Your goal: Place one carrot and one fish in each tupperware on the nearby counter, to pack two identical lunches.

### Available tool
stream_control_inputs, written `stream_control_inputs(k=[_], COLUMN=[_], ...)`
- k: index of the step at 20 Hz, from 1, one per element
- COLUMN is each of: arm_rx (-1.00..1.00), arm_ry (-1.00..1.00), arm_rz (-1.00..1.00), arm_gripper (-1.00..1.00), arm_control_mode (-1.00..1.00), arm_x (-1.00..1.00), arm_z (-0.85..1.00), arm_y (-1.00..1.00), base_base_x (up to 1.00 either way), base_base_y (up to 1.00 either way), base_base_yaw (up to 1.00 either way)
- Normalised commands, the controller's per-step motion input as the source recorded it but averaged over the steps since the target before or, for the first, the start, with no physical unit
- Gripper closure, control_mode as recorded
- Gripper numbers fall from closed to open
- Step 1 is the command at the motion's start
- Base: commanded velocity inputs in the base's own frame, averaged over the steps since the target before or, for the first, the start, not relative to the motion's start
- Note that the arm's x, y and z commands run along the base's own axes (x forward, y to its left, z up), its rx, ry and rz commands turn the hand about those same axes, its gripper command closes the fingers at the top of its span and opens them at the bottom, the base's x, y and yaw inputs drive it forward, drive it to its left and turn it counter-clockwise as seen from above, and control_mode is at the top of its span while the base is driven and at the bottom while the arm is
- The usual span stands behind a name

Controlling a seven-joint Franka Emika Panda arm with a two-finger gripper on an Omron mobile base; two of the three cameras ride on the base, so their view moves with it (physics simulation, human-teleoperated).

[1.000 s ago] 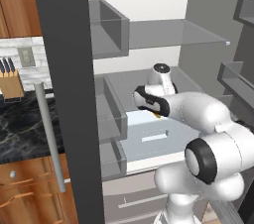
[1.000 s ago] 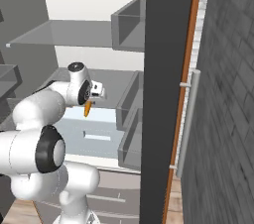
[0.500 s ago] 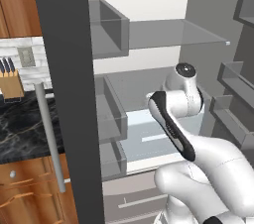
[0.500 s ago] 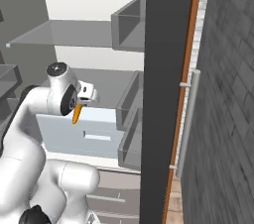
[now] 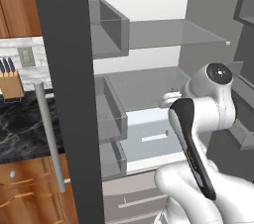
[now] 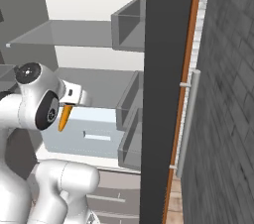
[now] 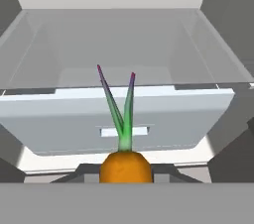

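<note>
While I hold the carrot (image 7: 125, 167) pinched between the fingers of the gripper (image 6: 68, 110), it hangs tip-down in the right base view, an orange wedge just under the white hand, in front of the open fridge (image 6: 94, 25). Seen along the hand, its thick end sits low and centred with the green stalks pointing up toward the pale drawer (image 7: 119, 121), so the jaws have it near the top, across its width — a sensible hold for carrying, since the tapered body cannot slide down out of the pinch. I judge this a carry: the carrot is up in the air, apart from the drawer front and from the glass shelf (image 5: 173, 32) above it, and nothing else is in the hand.

Off to the side in the left base view lies the black marble counter (image 5: 22, 129) with a knife block (image 5: 11, 80) on it — that is where I would expect to take the carrot, though I see no tray from here. The fridge door (image 5: 67, 94) stands open between me and that counter.

I find no brand, label or writing anywhere.
</note>
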Motion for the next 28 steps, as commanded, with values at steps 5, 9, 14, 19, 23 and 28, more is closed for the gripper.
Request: stream_control_inputs(k=[5,9,14,19,23,28], arm_rx=[0.00,0.00,0.00,0.00,0.00,0.00], arm_ry=[0.00,0.00,0.00,0.00,0.00,0.00], arm_rz=[0.00,0.00,0.00,0.00,0.00,0.00], arm_gripper=[1.00,1.00,1.00,1.00,1.00,1.00], arm_control_mode=[1.00,1.00,1.00,1.00,1.00,1.00], arm_x=[-0.11,0.00,0.00,0.00,0.00,0.00], arm_z=[0.11,0.00,0.00,0.00,0.00,0.00], arm_y=[0.00,0.00,0.00,0.00,0.00,0.00], base_base_x=[-0.40,-1.00,-1.00,-0.60,-0.14,-0.03], base_base_y=[0.00,0.00,0.02,0.77,1.00,1.00], base_base_yaw=[0.00,0.00,0.00,-0.03,-0.11,-0.14])
